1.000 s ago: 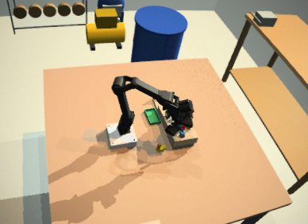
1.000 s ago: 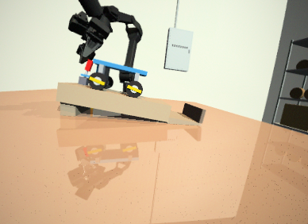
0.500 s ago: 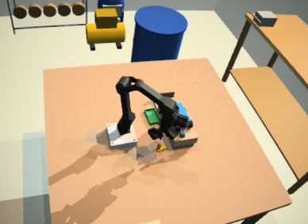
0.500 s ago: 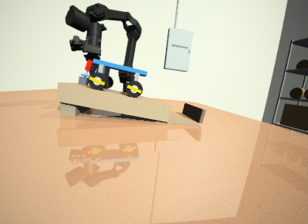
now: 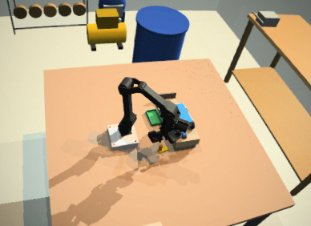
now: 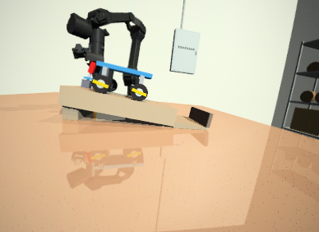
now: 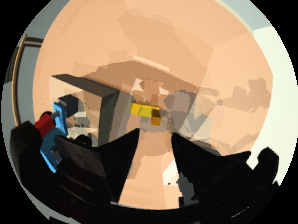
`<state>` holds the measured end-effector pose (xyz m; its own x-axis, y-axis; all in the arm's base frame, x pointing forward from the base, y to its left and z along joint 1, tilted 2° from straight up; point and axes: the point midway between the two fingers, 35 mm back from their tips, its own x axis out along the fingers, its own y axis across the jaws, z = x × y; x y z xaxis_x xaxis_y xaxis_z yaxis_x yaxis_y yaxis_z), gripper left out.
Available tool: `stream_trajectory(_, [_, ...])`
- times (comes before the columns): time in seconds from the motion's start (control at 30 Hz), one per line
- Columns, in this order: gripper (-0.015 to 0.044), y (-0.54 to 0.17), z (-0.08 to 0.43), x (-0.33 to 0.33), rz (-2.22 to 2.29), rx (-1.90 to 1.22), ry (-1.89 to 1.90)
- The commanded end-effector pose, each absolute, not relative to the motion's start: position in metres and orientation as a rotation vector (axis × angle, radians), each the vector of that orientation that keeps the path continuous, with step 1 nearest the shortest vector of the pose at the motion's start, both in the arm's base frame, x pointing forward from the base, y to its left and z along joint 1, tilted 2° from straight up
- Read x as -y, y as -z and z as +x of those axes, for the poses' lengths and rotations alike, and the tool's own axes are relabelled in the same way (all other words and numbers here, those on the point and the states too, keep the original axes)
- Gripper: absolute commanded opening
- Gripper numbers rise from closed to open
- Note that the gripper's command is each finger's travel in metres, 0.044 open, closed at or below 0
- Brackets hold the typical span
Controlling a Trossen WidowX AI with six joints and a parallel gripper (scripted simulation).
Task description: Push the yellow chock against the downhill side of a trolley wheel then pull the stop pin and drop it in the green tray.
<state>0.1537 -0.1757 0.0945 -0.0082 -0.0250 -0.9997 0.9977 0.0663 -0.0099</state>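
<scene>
In the top view, the black arm (image 5: 127, 106) (image 6: 135, 49) reaches right across the table (image 5: 80, 96) (image 6: 230, 169) (image 7: 175, 40). The trolley (image 5: 184, 112) (image 6: 123, 69) (image 7: 48, 159) stands on the ramp (image 5: 186, 143) (image 6: 119, 107) (image 7: 108, 117); the green tray (image 5: 153, 117) lies left. The gripper (image 5: 163, 139) (image 6: 85, 54) (image 7: 156, 133) hangs with fingers spread, holding nothing. The yellow chock (image 5: 162, 149) (image 7: 142, 109) rests on the table, left of the ramp's near end. The red-headed pin (image 6: 92, 67) (image 7: 44, 121) stands at the trolley's uphill end.
</scene>
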Motion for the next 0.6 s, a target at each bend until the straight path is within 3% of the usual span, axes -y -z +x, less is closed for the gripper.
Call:
stream_trajectory(0.0, [0.0190, -0.080, 0.152, 0.176, 1.138, -1.228, 1.188])
stream_trajectory(0.57, [0.0190, -0.057, 0.151, 0.177, 1.138, -1.228, 1.188])
